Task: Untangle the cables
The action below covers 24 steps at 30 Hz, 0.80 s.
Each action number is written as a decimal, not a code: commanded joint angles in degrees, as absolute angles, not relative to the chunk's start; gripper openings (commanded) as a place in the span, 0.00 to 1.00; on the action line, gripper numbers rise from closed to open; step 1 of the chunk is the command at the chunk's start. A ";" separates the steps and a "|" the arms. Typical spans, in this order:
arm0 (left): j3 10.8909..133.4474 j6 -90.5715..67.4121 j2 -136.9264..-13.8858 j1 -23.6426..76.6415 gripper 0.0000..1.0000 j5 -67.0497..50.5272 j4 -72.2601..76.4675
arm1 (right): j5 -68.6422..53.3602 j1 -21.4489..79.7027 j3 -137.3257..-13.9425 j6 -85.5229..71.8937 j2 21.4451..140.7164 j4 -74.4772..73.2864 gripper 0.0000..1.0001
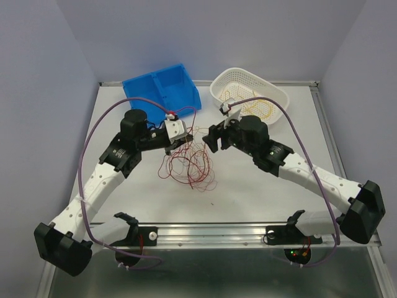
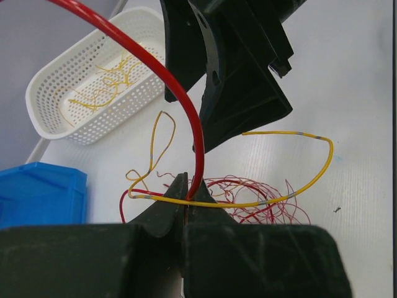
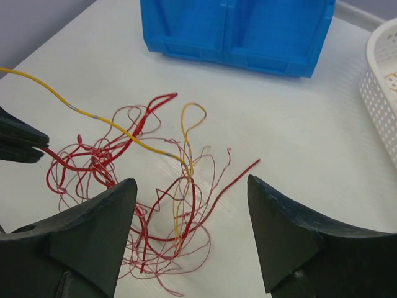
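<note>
Separating step in hand. Left tool [image 2: 186, 202] is clamped shut, apparently on a bright red thicker wire. A hair-thin yellow-orange wire [image 2: 298, 186] crosses its tips; nipped or not, can't tell. Right tool [image 3: 191, 183] gapes wide, empty, w/ the curly red wire tangle [image 1: 189, 162] on the white desk [image 1: 260, 186] just below it. Next move, I judge: pinch the yellow ahead of its fingers & draw it away from the left tool.

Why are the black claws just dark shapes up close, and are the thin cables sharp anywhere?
Left wrist view: the left claw is an underexposed dark mass, yet the yellow cable crossing it is crisp. Right wrist view: the right claw is near-black, the red cables sharp. Top view: soft even light, faint shadows, the cables barely resolved.
</note>
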<state>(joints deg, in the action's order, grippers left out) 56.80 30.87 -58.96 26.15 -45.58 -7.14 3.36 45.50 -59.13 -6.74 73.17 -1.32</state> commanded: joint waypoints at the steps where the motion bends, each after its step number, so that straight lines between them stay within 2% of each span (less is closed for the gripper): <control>1: 56.69 31.99 -57.39 26.19 0.00 -48.69 -7.73 | 0.35 45.97 -58.80 -2.64 73.30 7.21 0.77; 4: 56.95 31.99 -56.87 26.19 0.00 -49.57 -8.26 | -2.02 45.88 -59.15 -1.58 74.79 8.61 0.75; 6: 56.78 31.99 -56.16 26.19 0.00 -50.10 -8.44 | -3.68 45.88 -58.97 -1.06 75.50 10.10 0.67; 7: 56.78 31.99 -55.90 26.10 0.00 -50.18 -8.44 | -3.60 45.97 -59.15 -1.14 75.93 10.19 0.58; 8: 56.60 31.91 -55.46 26.19 0.00 -50.10 -8.44 | -3.52 45.97 -59.50 -1.14 76.20 10.20 0.45; 9: 56.51 31.82 -55.37 26.19 0.00 -49.49 -8.44 | -2.04 45.88 -59.94 -1.58 76.55 10.20 0.17; 10: 56.51 31.90 -55.11 26.19 0.00 -49.48 -8.35 | -0.37 45.88 -60.03 -2.28 76.47 10.20 0.05; 11: 56.25 31.64 -55.11 26.19 0.00 -48.26 -8.26 | 2.52 45.88 -60.03 -3.16 76.38 10.28 0.01; 16: 54.32 30.06 -55.46 26.19 0.00 -45.44 -6.16 | 17.21 40.27 -59.59 -10.80 74.53 10.20 0.01; 20: 52.13 29.10 -56.33 26.19 0.00 -44.04 -4.14 | 18.81 29.13 -60.37 -17.39 73.04 9.76 0.01; 24: 50.72 27.95 -57.22 26.19 0.00 -41.67 -1.94 | 18.98 25.67 -67.66 -18.64 77.42 7.91 0.01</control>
<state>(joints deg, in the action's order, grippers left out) 51.55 29.58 -57.28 26.15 -43.51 -7.14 15.81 27.51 -59.88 -15.03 75.70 6.15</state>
